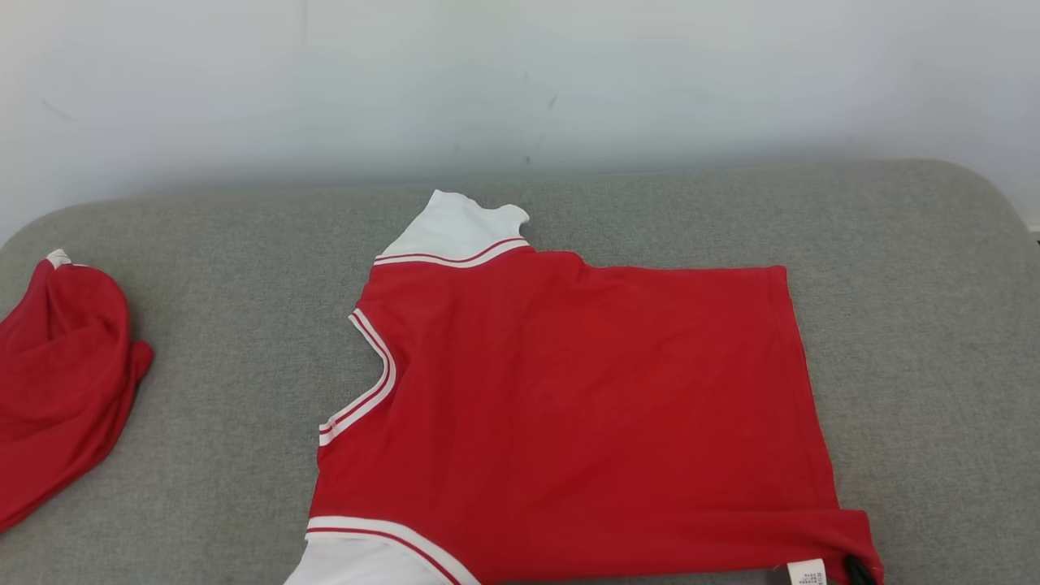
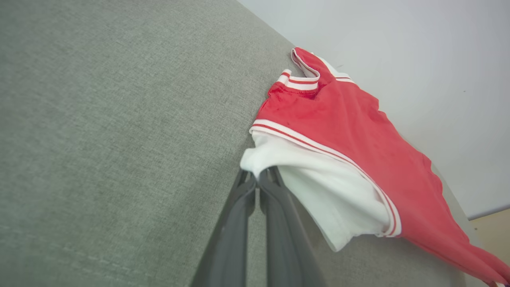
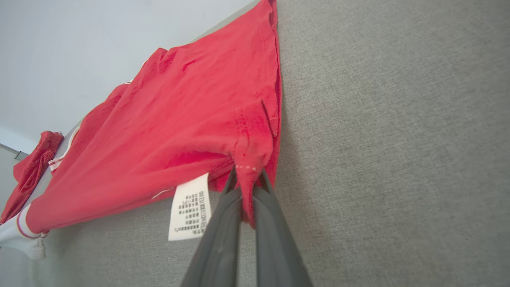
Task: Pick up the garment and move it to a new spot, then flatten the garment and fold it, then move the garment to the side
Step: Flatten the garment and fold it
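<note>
The left end effector (image 2: pixel 257 175) was clamped shut on the edge of the shirt's white sleeve (image 2: pixel 326 195), its two fingers pressed together with a small fold of cloth bunched at the tips. The right end effector (image 3: pixel 247 175) was likewise closed, pinching the red hem corner (image 3: pixel 251 155), with the label (image 3: pixel 189 207) hanging loose just beside its fingers. The two grips sat at opposite ends of the near edge, which probably let the arms keep that edge taut between them. That edge was raised slightly off the worktop (image 1: pixel 934 366) in both wrist views. Beyond it, the shirt (image 1: pixel 569 406) lay spread over the middle of the worktop, mostly smooth. Its neckline (image 1: pixel 370 374) faced the robot's left, its hem ran down the right, and the far sleeve (image 1: pixel 459 227) pointed toward the wall (image 1: pixel 520 81). That layout suggested the flattening was nearly finished and that the pinched edge could be carried over the body for a fold, though a final tug to smooth it looked equally possible. A second red garment (image 1: pixel 57 374) lay crumpled at the left end of the worktop, well apart from the shirt and from the grips.
</note>
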Motion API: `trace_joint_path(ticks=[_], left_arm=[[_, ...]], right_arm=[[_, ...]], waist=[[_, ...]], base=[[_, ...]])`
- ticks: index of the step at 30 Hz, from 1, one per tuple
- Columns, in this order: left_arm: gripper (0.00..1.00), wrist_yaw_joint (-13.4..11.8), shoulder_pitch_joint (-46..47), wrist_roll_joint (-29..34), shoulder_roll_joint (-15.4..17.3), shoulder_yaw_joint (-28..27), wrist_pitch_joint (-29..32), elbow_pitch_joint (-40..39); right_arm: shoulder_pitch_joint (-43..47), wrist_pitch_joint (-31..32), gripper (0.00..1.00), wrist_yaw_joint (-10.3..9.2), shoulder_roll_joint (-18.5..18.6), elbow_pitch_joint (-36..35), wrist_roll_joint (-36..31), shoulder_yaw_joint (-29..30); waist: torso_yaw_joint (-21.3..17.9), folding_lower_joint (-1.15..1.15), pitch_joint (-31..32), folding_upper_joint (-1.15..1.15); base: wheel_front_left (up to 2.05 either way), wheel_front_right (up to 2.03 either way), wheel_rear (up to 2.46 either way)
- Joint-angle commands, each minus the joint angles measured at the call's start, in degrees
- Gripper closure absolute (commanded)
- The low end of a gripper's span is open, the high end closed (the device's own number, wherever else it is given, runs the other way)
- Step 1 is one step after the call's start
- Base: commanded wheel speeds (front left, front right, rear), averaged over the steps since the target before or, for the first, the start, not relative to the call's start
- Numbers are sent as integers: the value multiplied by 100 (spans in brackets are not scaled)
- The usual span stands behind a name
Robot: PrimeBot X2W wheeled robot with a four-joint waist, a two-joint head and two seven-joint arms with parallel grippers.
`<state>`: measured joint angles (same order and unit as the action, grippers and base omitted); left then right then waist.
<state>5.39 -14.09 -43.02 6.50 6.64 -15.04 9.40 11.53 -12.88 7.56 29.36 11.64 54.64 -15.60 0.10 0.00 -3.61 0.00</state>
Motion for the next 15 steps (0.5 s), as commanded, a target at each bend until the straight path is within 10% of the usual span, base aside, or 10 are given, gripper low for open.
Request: trace_joint_path(ticks=[1, 15], left_arm=[[100, 28, 63, 65, 55, -47, -20, -24], [100, 158, 1198, 546, 531, 281, 365, -345]], right_arm=[[37, 27, 100, -15, 37, -57, 52, -24], [-511, 549, 100, -15, 201, -495, 583, -283]], waist=[[-13, 0, 18, 0], [-167, 0, 28, 0]], base=[[0, 0, 0], [0, 0, 0]])
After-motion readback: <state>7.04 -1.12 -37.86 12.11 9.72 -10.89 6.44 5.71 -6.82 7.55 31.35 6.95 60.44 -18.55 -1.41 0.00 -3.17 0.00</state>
